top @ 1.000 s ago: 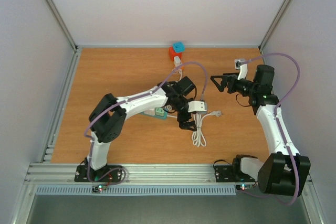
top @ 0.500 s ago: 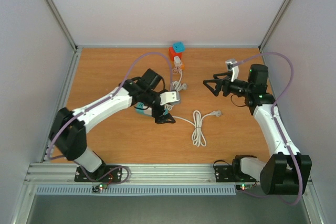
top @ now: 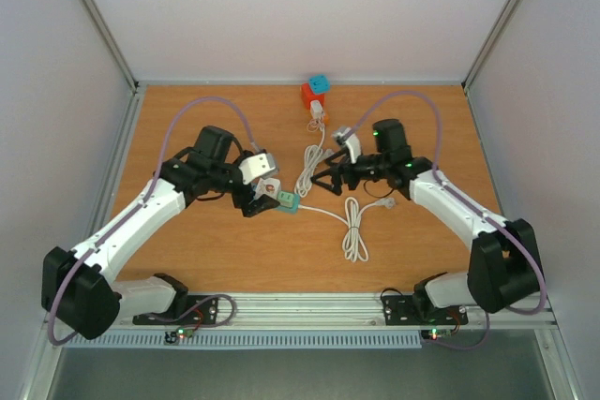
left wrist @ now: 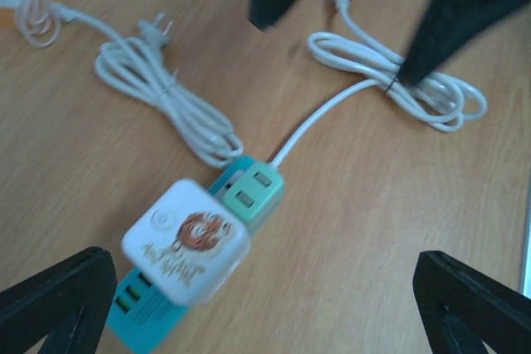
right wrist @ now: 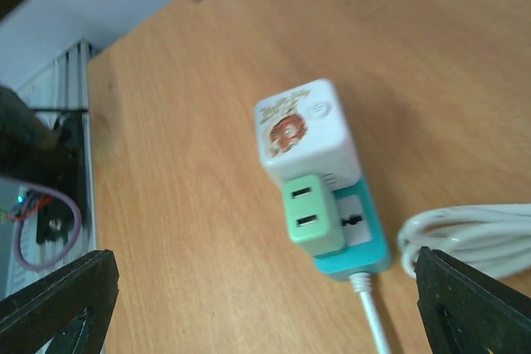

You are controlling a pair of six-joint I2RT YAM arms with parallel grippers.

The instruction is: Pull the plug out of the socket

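A teal socket strip [top: 284, 201] lies mid-table, also seen in the right wrist view [right wrist: 367, 242]. Plugged into it are a white cube plug with a tiger picture [left wrist: 187, 243] [right wrist: 305, 128] and a small green plug [left wrist: 254, 192] [right wrist: 311, 214]. My left gripper [top: 259, 197] [left wrist: 265, 312] hangs open just left of the strip, with the strip's near end between its fingers' line. My right gripper [top: 317, 182] [right wrist: 265, 304] hangs open just right of the strip. Neither touches the strip or a plug.
The strip's white cable runs to a tied coil [top: 354, 228] [left wrist: 397, 80]. A second tied white cable [left wrist: 166, 99] leads back to a red and blue cube socket [top: 315, 92] at the table's far edge. Walls close in the table on three sides.
The left arm has swung left, its gripper now on the strip's left side. The right arm has come in leftward to the strip. Both grippers stay open.
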